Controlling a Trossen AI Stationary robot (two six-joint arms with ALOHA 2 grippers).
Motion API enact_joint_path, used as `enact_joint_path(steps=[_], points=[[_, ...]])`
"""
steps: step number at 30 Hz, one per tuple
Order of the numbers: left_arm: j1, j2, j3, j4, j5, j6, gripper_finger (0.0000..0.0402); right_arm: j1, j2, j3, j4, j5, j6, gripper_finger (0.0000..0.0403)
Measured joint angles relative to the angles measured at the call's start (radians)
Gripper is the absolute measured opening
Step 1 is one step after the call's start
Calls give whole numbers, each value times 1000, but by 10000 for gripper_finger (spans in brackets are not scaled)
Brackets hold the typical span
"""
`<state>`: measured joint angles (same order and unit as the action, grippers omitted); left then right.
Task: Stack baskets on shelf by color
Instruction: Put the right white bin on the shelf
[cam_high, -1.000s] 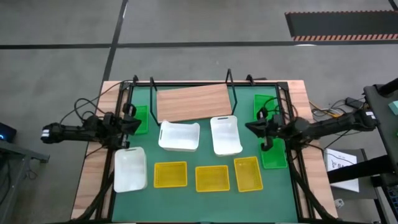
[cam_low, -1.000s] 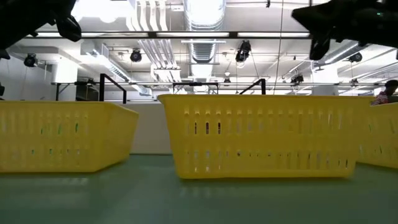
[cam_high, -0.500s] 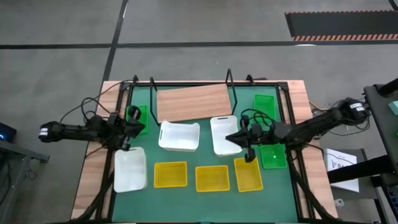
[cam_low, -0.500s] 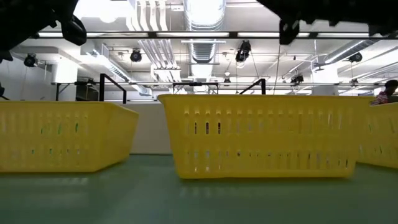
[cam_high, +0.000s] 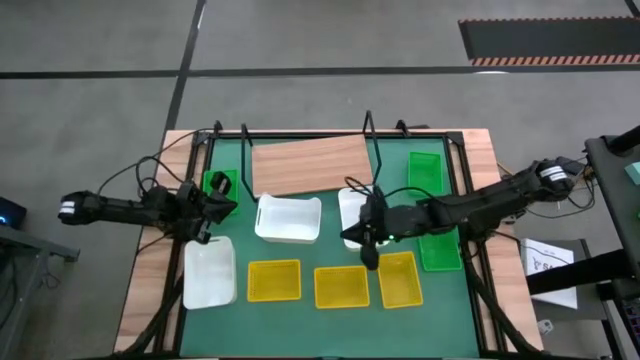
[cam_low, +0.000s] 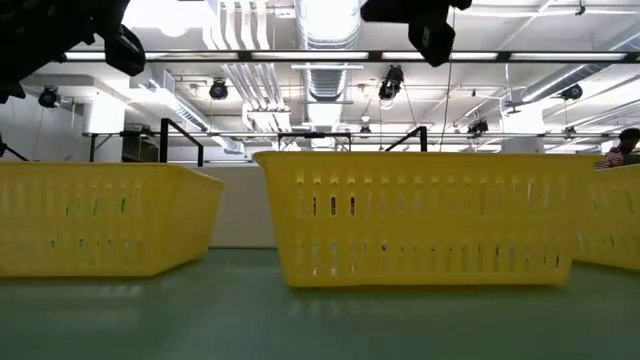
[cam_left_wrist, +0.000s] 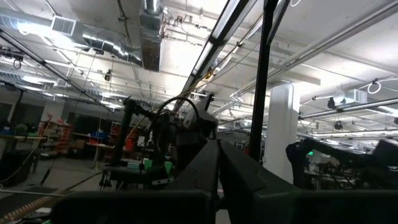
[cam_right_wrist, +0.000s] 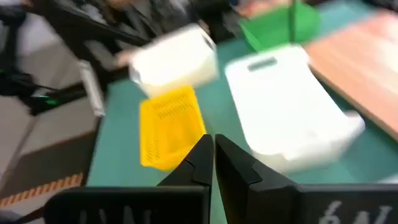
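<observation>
Three white baskets (cam_high: 288, 219), (cam_high: 210, 272), (cam_high: 352, 200) and three yellow baskets (cam_high: 274, 281), (cam_high: 341, 287), (cam_high: 400, 280) stand on the green mat. Green baskets lie at the left (cam_high: 222, 181) and right (cam_high: 428, 170), (cam_high: 440, 250). The shelf (cam_high: 310, 165) is a wooden board at the far side. My right gripper (cam_high: 352, 238) (cam_right_wrist: 211, 146) hangs shut in the air over the right white basket (cam_right_wrist: 292, 112). My left gripper (cam_high: 230, 205) (cam_left_wrist: 217, 149) is shut by the left green basket and points up into the room.
Black wire posts (cam_high: 371, 135) rise at the shelf's far corners. Cables run along both table sides. In the low view the yellow baskets (cam_low: 430, 215) fill the foreground, with both arms high above them. Bare mat lies near the front edge (cam_high: 320, 330).
My right gripper has swung from the table's right edge, above the green baskets, toward the middle, tipping to point slightly down; it now hangs over the right white basket. It stayed shut. The baskets have not moved.
</observation>
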<state>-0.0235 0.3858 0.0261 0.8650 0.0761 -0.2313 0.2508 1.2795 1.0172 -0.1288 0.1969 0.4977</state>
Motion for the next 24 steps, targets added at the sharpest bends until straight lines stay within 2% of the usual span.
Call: enact_joint_path(steps=[6,9,12,16,24], points=[[0,10,0,23,0,0,0,0,141,273,-484,14,223,9],[0,8,0,35,0,-1,0,0,216,387,-675,13,346,9],[0,7,0,45,0,-1,0,-3,289,474,-813,-11,394,12],[0,8,0,45,0,0,0,-15,377,546,-899,-94,428,39],[0,11,0,43,0,1,0,-87,514,651,-980,-123,444,145]])
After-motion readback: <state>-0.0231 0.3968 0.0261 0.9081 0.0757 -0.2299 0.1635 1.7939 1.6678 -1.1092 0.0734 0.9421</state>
